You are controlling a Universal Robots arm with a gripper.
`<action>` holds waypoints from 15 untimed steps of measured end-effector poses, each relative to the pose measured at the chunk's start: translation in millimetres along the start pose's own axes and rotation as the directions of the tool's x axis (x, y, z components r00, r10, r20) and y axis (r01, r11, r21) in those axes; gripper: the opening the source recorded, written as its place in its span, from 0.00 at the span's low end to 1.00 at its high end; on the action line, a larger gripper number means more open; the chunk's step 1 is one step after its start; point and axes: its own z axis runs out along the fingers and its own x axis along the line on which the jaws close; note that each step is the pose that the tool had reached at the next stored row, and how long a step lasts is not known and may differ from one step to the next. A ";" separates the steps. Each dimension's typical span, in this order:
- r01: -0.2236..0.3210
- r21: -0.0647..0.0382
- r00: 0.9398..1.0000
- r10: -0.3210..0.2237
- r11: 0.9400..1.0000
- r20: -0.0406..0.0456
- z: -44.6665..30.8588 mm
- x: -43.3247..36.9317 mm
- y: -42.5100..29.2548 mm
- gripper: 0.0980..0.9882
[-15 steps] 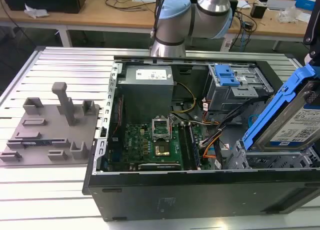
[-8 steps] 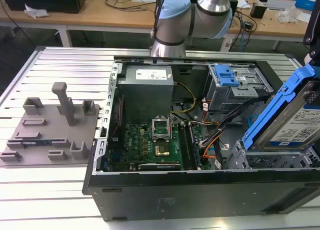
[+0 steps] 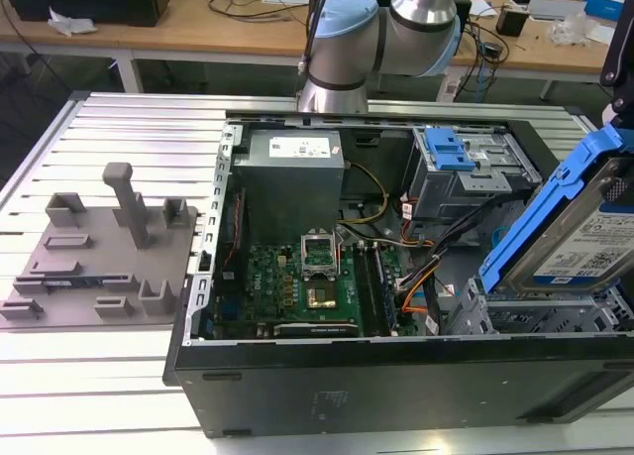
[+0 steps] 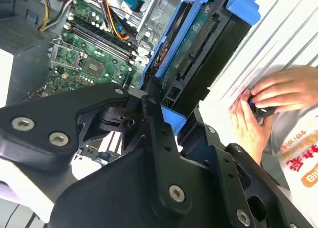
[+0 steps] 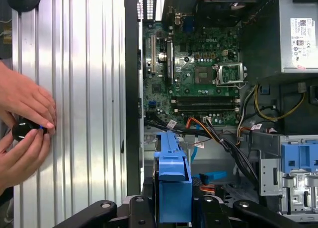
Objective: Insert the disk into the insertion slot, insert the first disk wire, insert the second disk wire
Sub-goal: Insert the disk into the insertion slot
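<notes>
The disk (image 3: 584, 242), a silver drive with a white-and-blue label in a bright blue carrier, hangs tilted over the case's corner at the exterior view's right. My gripper (image 4: 174, 116) is shut on one end of its carrier; in the first wrist view the blue carrier edge (image 5: 174, 173) sticks out from between the black fingers (image 5: 141, 208). Just under the disk lies the insertion slot (image 3: 475, 316), a low grey perforated bay. Orange and black wires (image 3: 421, 282) run loose beside the slot.
The open computer case holds a green motherboard (image 3: 307, 277), a grey power supply (image 3: 292, 168) and a taller cage with a blue latch (image 3: 451, 158). A person's hands (image 5: 25, 123) hold a small black knob on the ribbed table beside the case. A grey fixture block (image 3: 99, 252) sits at the exterior view's left.
</notes>
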 end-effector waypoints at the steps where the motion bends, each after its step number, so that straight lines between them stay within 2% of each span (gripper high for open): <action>1: 0.000 0.001 1.000 0.000 1.000 0.005 0.0 0.0 0.0 0.30; 3: 0.001 0.005 1.000 -0.001 1.000 0.021 0.0 0.0 0.2 0.30; 10: 0.001 0.005 1.000 -0.001 1.000 0.022 0.0 0.0 0.2 0.30; 11: 0.001 0.011 1.000 -0.001 1.000 0.022 0.4 0.1 0.3 0.30; 12: 0.002 0.028 1.000 -0.002 1.000 0.022 0.5 0.0 0.3 0.30; 13: 0.002 0.048 1.000 -0.003 0.999 0.023 1.0 0.1 0.8 0.30; 15: 0.003 0.056 1.000 -0.004 0.998 0.023 1.8 0.1 1.1 0.30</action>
